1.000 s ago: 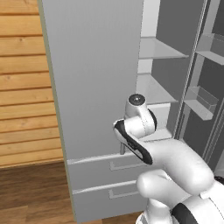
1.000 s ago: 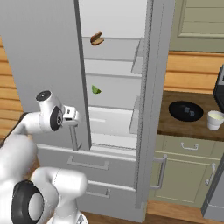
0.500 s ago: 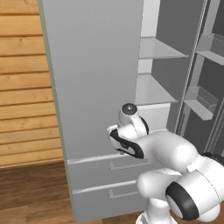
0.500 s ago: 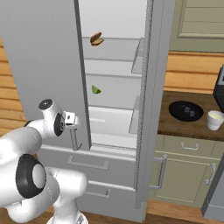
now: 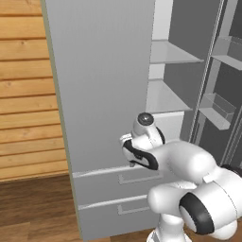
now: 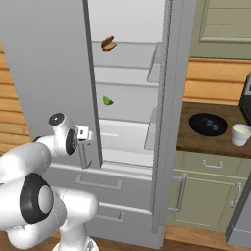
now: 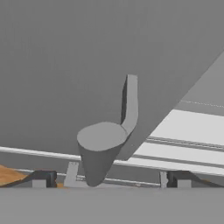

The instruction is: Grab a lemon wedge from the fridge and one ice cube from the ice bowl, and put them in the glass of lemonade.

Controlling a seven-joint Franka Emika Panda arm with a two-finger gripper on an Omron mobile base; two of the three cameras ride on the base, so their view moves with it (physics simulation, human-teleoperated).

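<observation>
The fridge (image 6: pixel 59 73) door handle (image 7: pixel 105 148) sits between the wide-open, empty gripper (image 7: pixel 107 178).

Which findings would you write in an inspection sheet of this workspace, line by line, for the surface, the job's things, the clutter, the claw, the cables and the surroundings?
Surface: dark wooden counter right of the fridge.
Job's things: fridge door open, pale shelves showing; lemon wedge on a middle shelf; black bowl and glass on the counter. Ice in the bowl too small to tell.
Clutter: an orange-brown lump on the upper shelf.
Claw: claw open, holding nothing, astride the upper end of the door handle.
Cables: nothing seen.
Surroundings: wooden plank wall, beige-green cabinets, two fridge drawers below.
</observation>
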